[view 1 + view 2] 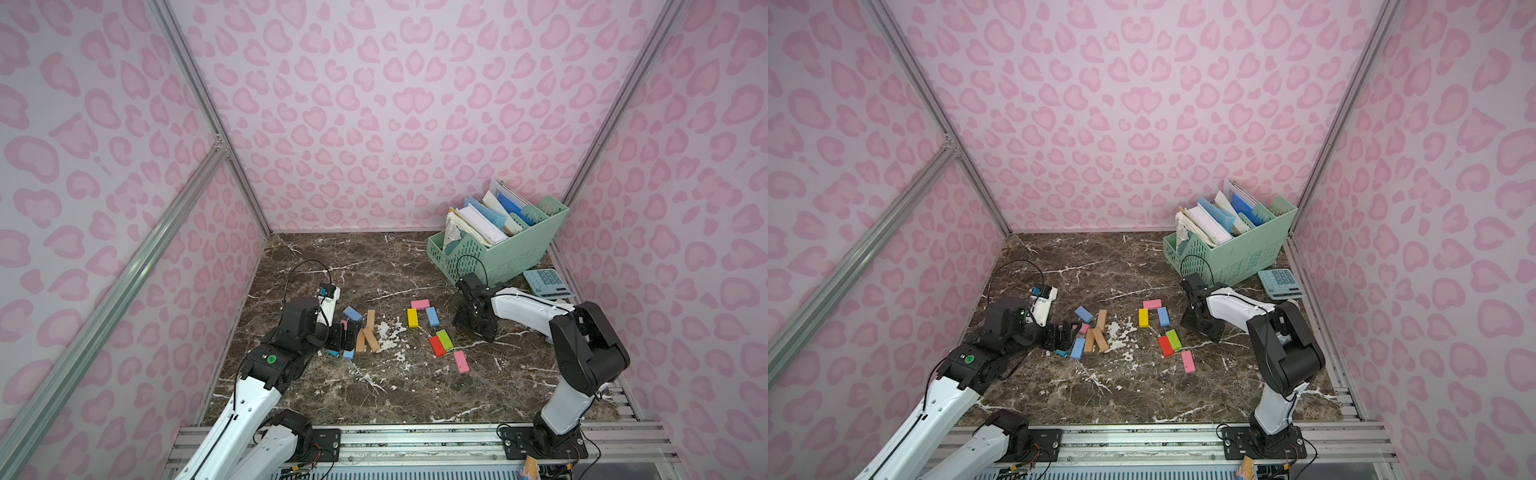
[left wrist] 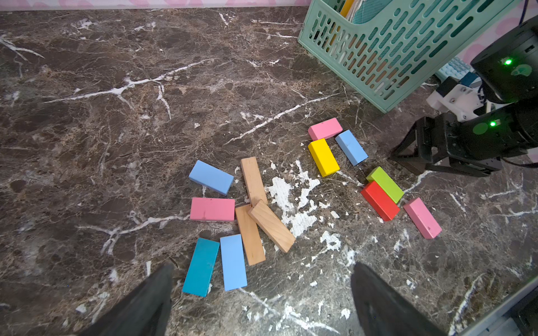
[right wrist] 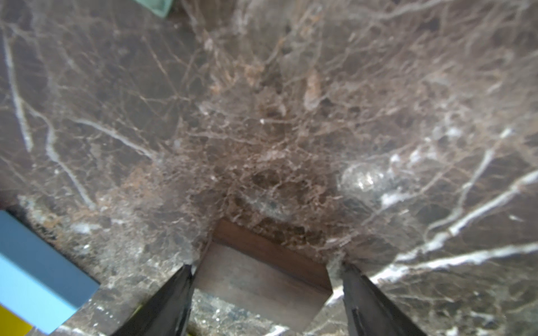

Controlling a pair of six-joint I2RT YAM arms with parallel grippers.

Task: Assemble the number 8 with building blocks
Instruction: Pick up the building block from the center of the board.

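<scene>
A pink brick [image 1: 420, 304], a yellow brick [image 1: 412, 318] and a light blue brick [image 1: 432, 316] lie flat in an arch shape mid-table. Just nearer lie a green [image 1: 444, 339] and a red brick [image 1: 436, 345] side by side, and a loose pink one [image 1: 461, 362]. My right gripper [image 3: 266, 266] is low at the arch's right. A dark brown brick [image 3: 256, 282] lies between its fingers, with a slit of table at one finger. My left gripper [image 2: 262, 276] hangs wide open over the left pile: tan bricks [image 2: 253, 180], light blue [image 2: 233, 261], teal [image 2: 201, 266], pink [image 2: 212, 209].
A mint-green file basket [image 1: 498, 253] full of papers stands at the back right, close behind my right wrist. A blue-grey calculator [image 1: 546, 282] lies beside it. Pink walls close in on both sides. A worn white patch [image 1: 388, 332] marks the marble between the two groups.
</scene>
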